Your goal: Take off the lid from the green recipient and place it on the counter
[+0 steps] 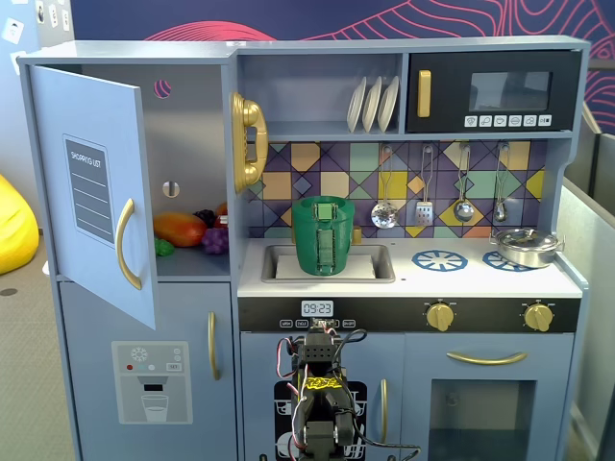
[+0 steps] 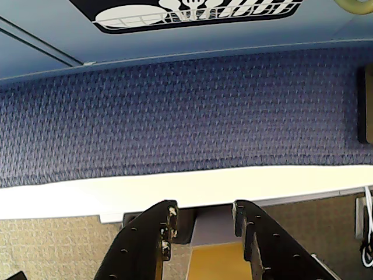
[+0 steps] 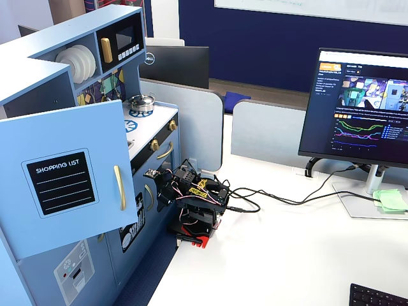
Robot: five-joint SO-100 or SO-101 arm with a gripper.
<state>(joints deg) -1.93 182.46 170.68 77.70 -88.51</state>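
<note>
The green recipient [image 1: 324,240] stands in the grey sink of the toy kitchen, ribbed strip handle facing the fixed view. The green lid [image 1: 324,201] lies flat on top of it. The white counter [image 1: 471,279] runs to the right of the sink with blue burner rings. My arm [image 1: 321,399] is folded low in front of the kitchen's lower doors, far below the pot; it also shows in a fixed view [image 3: 196,199]. In the wrist view my gripper [image 2: 204,220] is open and empty, pointing at blue carpet and the white table edge. The pot and lid are out of the wrist view.
A silver metal pan [image 1: 526,247] sits on the right burner, also seen in a fixed view [image 3: 141,101]. The fridge door [image 1: 96,192] hangs open at the left with toy fruit [image 1: 183,230] inside. Utensils [image 1: 384,213] hang behind the counter. A monitor [image 3: 360,108] and cables are on the desk.
</note>
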